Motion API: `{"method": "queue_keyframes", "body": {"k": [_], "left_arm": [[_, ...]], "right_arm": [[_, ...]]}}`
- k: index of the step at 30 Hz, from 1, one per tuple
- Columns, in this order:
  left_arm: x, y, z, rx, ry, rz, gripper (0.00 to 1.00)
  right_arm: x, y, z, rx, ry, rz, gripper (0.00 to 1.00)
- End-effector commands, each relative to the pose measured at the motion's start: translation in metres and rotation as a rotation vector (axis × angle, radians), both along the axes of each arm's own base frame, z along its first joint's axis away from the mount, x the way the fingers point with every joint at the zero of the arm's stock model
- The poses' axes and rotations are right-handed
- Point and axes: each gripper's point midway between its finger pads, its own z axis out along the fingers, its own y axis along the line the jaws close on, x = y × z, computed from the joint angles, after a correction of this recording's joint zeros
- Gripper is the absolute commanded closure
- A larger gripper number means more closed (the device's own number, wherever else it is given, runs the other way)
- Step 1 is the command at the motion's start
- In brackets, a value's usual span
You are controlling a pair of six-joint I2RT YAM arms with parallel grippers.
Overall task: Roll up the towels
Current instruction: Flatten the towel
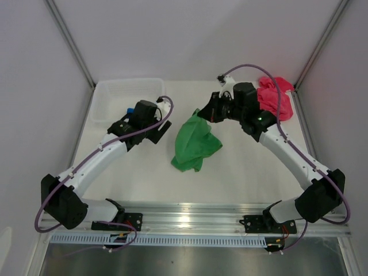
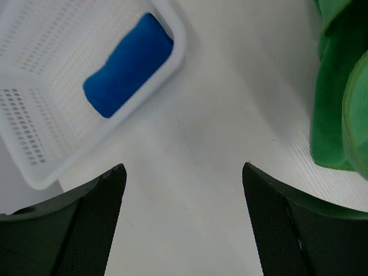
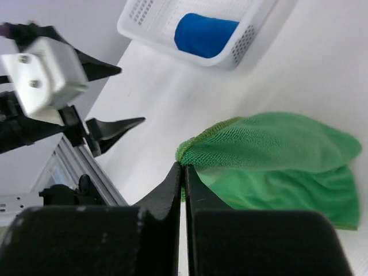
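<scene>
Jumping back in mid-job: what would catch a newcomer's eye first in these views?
The green towel, bunched in the middle of the table, with the right gripper shut on its corner. Next, the blue towel, rolled in the basket at far left, and the pink towel, heaped at far right. The left gripper hangs open over the table.

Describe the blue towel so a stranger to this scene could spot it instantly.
On the white table, look to the far left corner, where a white perforated plastic basket sits. Inside it lies the royal blue cloth towel, rolled into a short log. The crumpled green towel and bunched pink towel are both outside it.
</scene>
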Motion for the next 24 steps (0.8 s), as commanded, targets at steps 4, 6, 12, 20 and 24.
{"method": "queue_keyframes", "body": {"k": [4,6,12,20,24], "left_arm": [[-0.002,-0.024,0.042,0.03,-0.091,-0.112,0.16],[-0.01,-0.039,0.034,0.006,-0.049,-0.167,0.16],[-0.028,-0.074,0.017,-0.094,0.085,-0.293,0.16],[-0.03,-0.073,0.016,-0.08,0.106,-0.3,0.16],[-0.032,-0.075,0.007,-0.076,0.127,-0.316,0.17]], "right_arm": [[0.002,-0.066,-0.006,0.121,0.137,-0.143,1.0],[0.002,-0.1,-0.017,0.131,0.15,-0.24,1.0],[-0.005,-0.138,-0.009,0.077,0.081,-0.33,1.0],[0.009,-0.118,0.039,0.075,-0.024,-0.166,1.0],[-0.018,-0.108,-0.022,0.043,0.194,-0.055,1.0]]}}
